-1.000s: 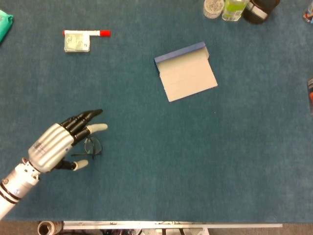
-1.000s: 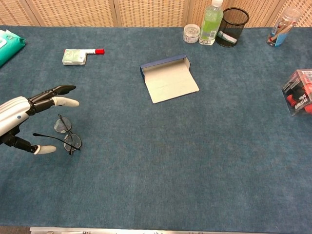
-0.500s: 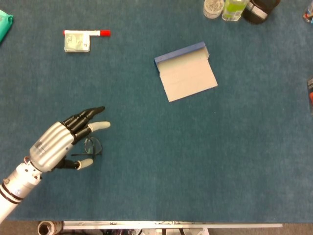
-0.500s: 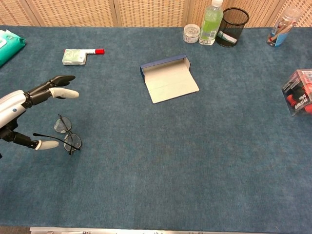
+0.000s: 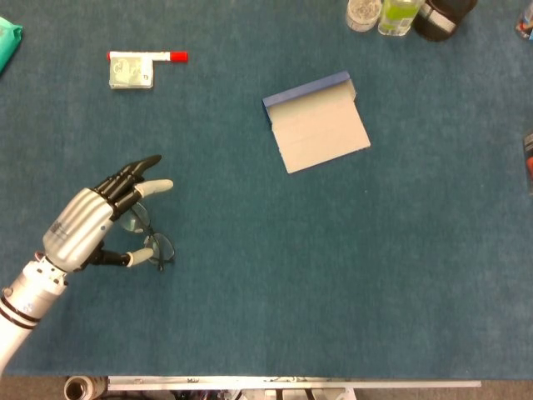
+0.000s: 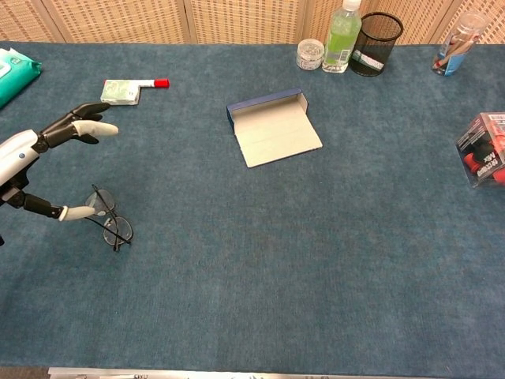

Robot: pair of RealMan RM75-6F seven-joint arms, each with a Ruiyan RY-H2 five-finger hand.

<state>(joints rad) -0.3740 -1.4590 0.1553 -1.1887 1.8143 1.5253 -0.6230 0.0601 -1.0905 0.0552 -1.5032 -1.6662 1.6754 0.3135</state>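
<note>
Covering the whole view, the blue surface [image 5: 250, 317] is carrying an open case [image 5: 318, 125] near its middle, lid flat and nothing inside. Well apart from it, the left robot hand [image 5: 92, 225] is hovering with fingers spread, gripping nothing. The glasses [image 6: 109, 219] are lying on the surface just under its thumb, not lifted. By my judgement the work is barely beginning: grasping and casing both remain. The right robot hand is showing nowhere.
</note>
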